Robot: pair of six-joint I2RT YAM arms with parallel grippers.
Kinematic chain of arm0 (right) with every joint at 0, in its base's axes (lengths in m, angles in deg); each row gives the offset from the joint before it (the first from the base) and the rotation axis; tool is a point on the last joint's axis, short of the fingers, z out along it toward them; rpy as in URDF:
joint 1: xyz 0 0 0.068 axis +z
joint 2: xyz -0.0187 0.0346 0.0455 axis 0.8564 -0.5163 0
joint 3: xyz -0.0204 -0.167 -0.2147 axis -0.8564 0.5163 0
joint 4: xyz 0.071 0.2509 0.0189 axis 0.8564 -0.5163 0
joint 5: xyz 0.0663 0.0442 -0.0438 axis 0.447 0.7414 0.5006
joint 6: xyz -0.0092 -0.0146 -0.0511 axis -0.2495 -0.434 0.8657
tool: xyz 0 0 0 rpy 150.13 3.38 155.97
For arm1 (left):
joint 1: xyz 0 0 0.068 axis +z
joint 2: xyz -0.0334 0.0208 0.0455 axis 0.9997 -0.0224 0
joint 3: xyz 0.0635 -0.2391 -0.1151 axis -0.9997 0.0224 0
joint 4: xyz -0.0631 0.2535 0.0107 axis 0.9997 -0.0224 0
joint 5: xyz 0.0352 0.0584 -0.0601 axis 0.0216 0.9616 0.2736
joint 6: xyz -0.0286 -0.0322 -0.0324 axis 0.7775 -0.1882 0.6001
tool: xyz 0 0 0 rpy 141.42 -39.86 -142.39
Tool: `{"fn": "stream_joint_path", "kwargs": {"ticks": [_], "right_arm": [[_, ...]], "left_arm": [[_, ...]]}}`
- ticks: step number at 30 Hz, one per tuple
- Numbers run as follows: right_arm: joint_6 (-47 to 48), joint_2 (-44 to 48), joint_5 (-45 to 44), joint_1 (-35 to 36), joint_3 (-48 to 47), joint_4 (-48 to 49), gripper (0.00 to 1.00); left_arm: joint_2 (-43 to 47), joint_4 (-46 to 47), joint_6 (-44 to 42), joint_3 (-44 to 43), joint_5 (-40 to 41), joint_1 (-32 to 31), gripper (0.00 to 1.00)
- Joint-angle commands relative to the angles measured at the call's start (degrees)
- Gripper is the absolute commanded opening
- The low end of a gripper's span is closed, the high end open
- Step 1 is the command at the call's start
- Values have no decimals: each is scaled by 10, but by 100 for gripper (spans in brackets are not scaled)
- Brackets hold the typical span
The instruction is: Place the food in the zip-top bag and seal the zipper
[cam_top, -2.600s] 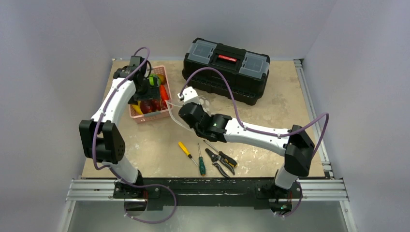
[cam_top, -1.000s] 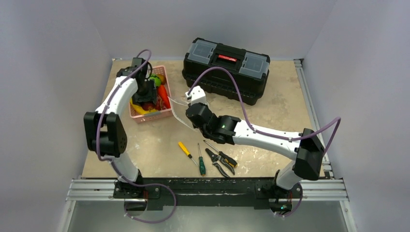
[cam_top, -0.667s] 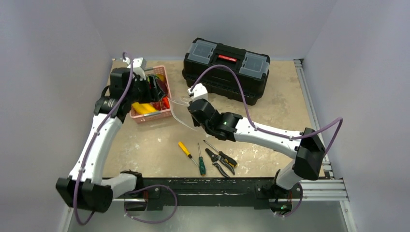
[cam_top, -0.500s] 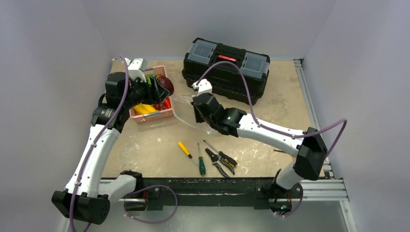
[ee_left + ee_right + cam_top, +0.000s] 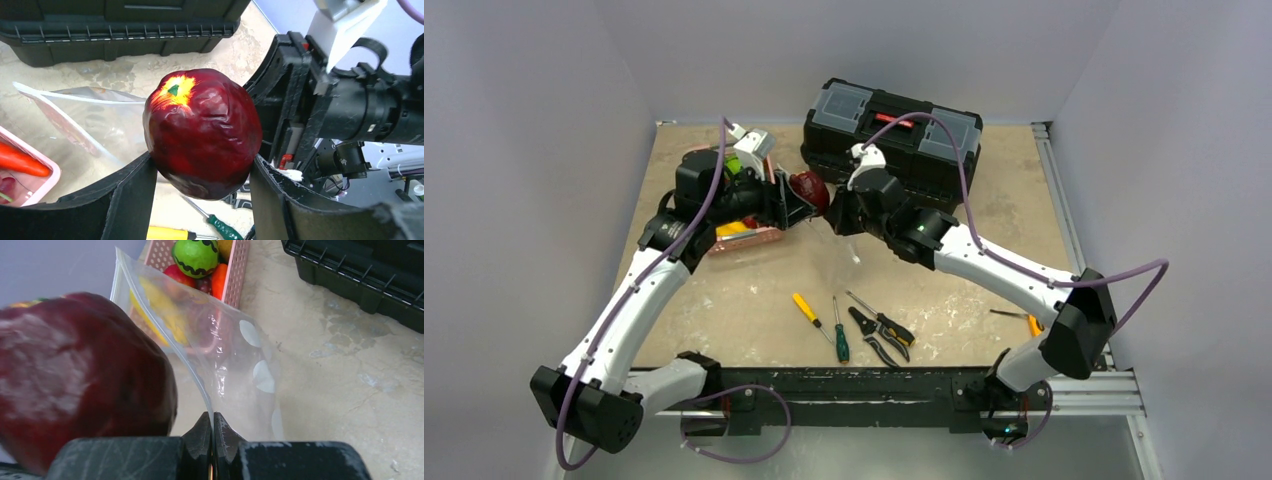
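Observation:
My left gripper [image 5: 801,196] [image 5: 202,164] is shut on a dark red, apple-like piece of food [image 5: 810,189] [image 5: 202,132] and holds it in the air beside the right gripper. The right gripper [image 5: 837,217] [image 5: 212,421] is shut on the zipper [image 5: 159,329] edge of the transparent dotted zip-top bag [image 5: 849,255] [image 5: 240,360] and holds that edge up. The bag hangs toward the table, and the red food [image 5: 82,380] sits close to its raised edge. More food, green [image 5: 196,257], orange and yellow, lies in the pink basket [image 5: 746,238] [image 5: 239,270].
A black toolbox [image 5: 892,140] [image 5: 120,25] stands behind the grippers. A yellow-handled screwdriver [image 5: 805,308], a green-handled screwdriver [image 5: 840,343] and pliers [image 5: 879,335] lie near the front of the table. The pink basket sits at the left under the left arm.
The left arm has lifted the red food out of the basket and carried it right, up to the bag. The right gripper has raised the bag's edge and moved it back toward the toolbox.

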Motion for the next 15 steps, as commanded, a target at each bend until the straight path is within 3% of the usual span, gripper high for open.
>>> {"fn": "stream_joint_path", "kwargs": {"ticks": [1,5,11,13,15], "right_arm": [[-49,30,60,-19,8,50,0],[-75,45,100,-39,29,77,0],[-76,73,62,-45,45,78,0],[-76,76,60,-45,46,78,0],[-76,76,59,-45,44,77,0]], "left_arm": [[-14,20,-7,-10,-16,-3,20],[-33,-1,-16,-21,-5,-7,20],[-58,-27,-23,-38,-2,-7,22],[-65,-29,-23,-42,-11,-7,27],[-71,-31,-23,-44,-22,-7,38]]}}
